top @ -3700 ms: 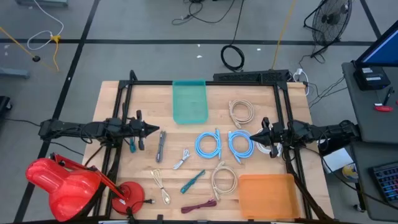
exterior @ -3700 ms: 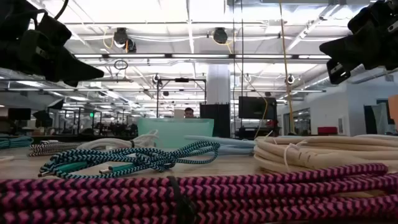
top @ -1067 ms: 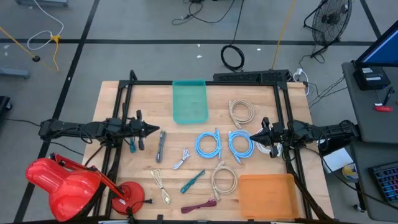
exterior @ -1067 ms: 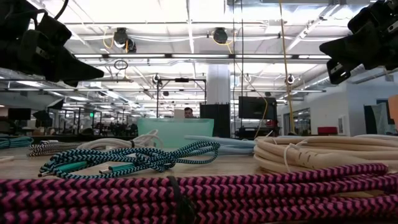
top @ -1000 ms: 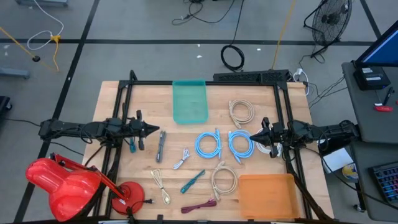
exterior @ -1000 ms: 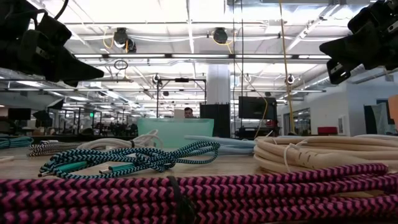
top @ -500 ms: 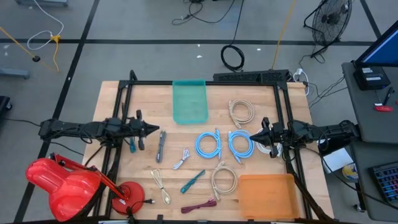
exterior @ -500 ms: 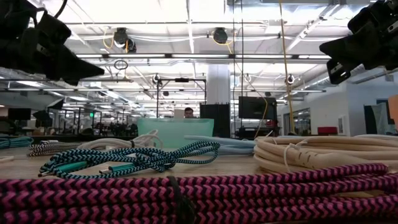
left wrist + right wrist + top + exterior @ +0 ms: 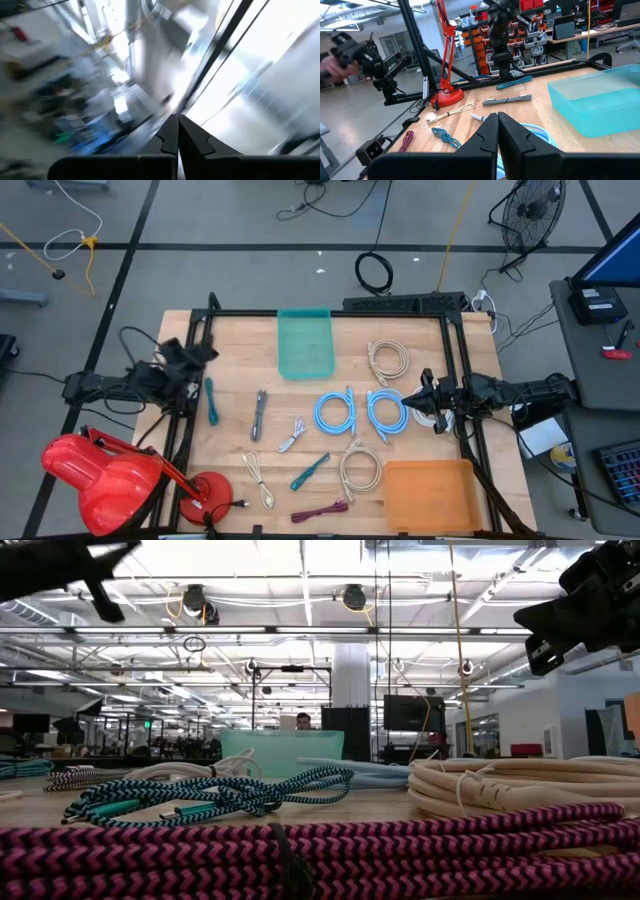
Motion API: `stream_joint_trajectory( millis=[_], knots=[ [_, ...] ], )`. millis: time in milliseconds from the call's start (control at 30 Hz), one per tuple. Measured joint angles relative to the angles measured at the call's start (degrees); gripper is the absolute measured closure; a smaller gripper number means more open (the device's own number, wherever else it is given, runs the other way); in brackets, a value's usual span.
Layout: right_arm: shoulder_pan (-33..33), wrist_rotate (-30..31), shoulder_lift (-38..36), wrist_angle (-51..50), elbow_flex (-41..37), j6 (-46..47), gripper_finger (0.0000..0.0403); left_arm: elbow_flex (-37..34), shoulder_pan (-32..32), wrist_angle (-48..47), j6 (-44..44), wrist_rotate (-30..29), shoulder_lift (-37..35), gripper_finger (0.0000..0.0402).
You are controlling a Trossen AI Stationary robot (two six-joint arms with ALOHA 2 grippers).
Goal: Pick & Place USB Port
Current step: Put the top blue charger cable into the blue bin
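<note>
Left arm swung back off table's left edge, left gripper point(image 9: 205, 348) now raised, fingers pressed together, empty; teal cable point(image 9: 210, 401) it covered now exposed. Wooden table point(image 9: 230, 340) unchanged. Orange bin point(image 9: 430, 492) at near right corner, green bin point(image 9: 304, 343) at far centre. Right gripper point(image 9: 424, 393) at right edge beside white coil, fingers pressed together, empty. Two blue coiled cables point(image 9: 335, 412) mid-table. Grey USB cable point(image 9: 259, 414) lies loose, left of centre. Cannot tell which item is USB port.

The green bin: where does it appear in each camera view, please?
High view: green bin at the table's far edge, centre.
Low view: behind the cables, centre.
Left wrist view: not in it.
Right wrist view: at right.
Shared landmark: the light blue cable coils beside it.
</note>
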Motion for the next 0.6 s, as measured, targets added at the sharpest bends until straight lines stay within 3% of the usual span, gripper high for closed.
stream_joint_trajectory(
  millis=[167, 333, 467, 600],
  knots=[
    [0.00, -0.01, 0.00, 0.00, -0.01, -0.01, 0.0403, 0.03, 0.00, 9.43, -0.38, 1.21, 0.00, 0.0396],
    [0.00, -0.01, 0.00, 0.00, 0.00, 0.00, 0.0403, 2.18, 0.00, 6.25, 1.23, 4.62, 0.00, 0.0396],
    [0.00, 0.00, 0.00, 0.00, 0.00, 0.01, 0.0403, 8.42, 0.00, -6.46, 2.78, 7.52, 0.02, 0.0396],
    [0.00, 0.01, 0.00, 0.00, 0.01, -0.01, 0.0403, 22.64, 0.00, -37.22, 5.17, 12.64, 0.91, 0.0396]
  ],
)
